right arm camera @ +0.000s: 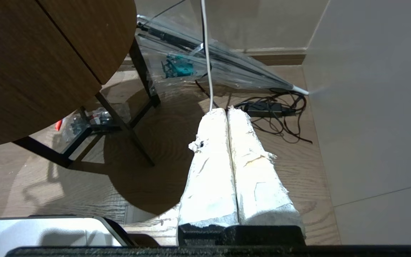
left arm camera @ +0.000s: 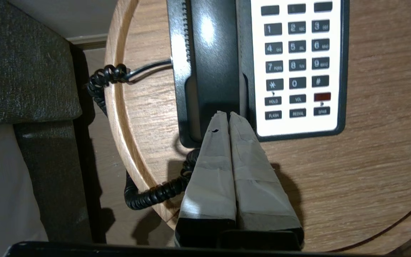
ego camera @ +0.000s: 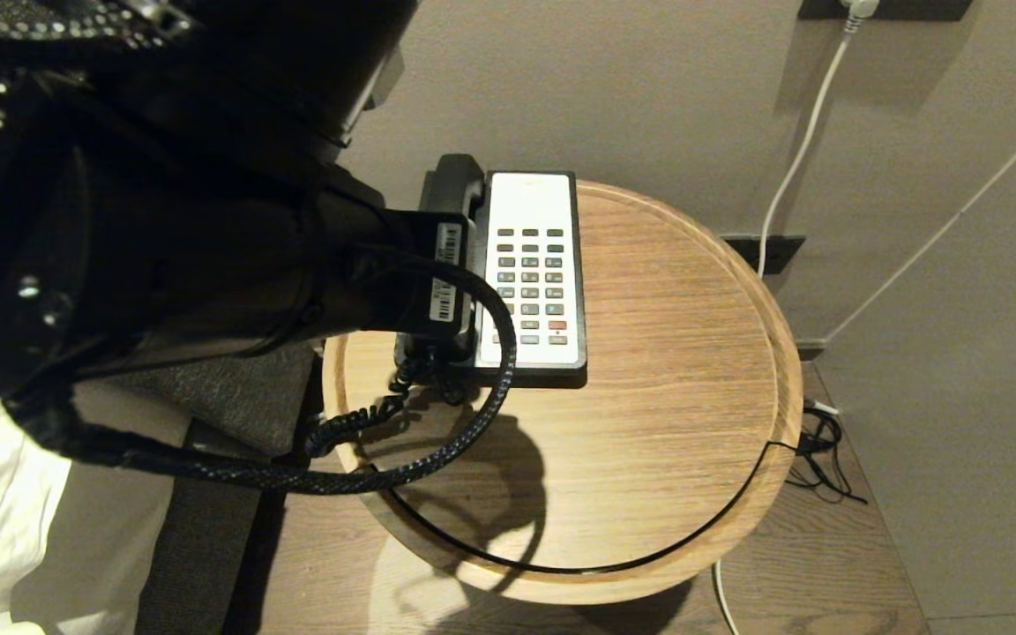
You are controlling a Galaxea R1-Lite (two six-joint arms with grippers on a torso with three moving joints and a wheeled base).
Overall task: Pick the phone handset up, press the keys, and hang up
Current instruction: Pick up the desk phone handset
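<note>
The glossy black phone handset lies in its cradle along one side of the black-and-white phone base, and its far end shows past my left arm. The keys sit in the white faceplate beside it. My left gripper is shut and empty, its taped fingertips over the handset's near end; whether they touch it I cannot tell. The black coiled cord runs from that end over the table rim. My right gripper is shut and empty, low beside the table above the floor.
The phone stands at the back left of a round wooden table against a wall. Dark upholstery and white bedding lie to the left. White cables hang down the wall. A power adapter and a clear umbrella lie on the floor.
</note>
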